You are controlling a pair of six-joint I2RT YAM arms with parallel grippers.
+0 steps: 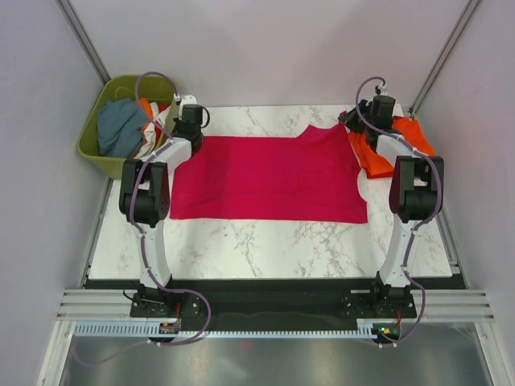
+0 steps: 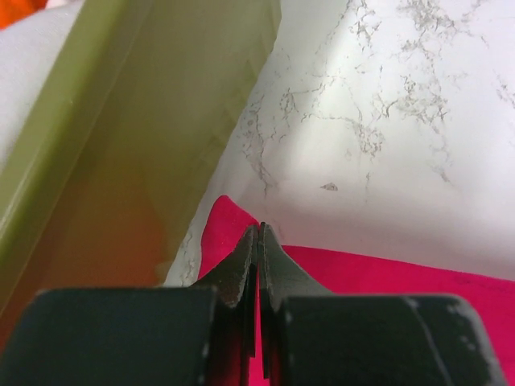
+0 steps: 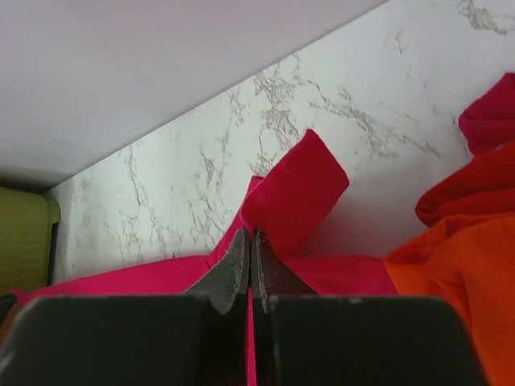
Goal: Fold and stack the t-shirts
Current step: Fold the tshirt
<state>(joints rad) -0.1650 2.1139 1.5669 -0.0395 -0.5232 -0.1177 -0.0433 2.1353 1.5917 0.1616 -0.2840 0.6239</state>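
A magenta-pink t-shirt (image 1: 269,178) lies spread flat across the middle of the marble table. My left gripper (image 1: 193,121) is at its far left corner, shut on the pink cloth (image 2: 221,229). My right gripper (image 1: 366,121) is at its far right corner, shut on a raised flap of the same shirt (image 3: 298,189). An orange and red t-shirt pile (image 1: 394,145) lies crumpled under the right arm; it also shows in the right wrist view (image 3: 459,241).
An olive-green basket (image 1: 100,157) holding grey-blue and other cloth stands on the table's far left corner, its wall close beside the left gripper (image 2: 121,137). Bare marble (image 1: 273,249) runs along the near side. Grey walls enclose the sides.
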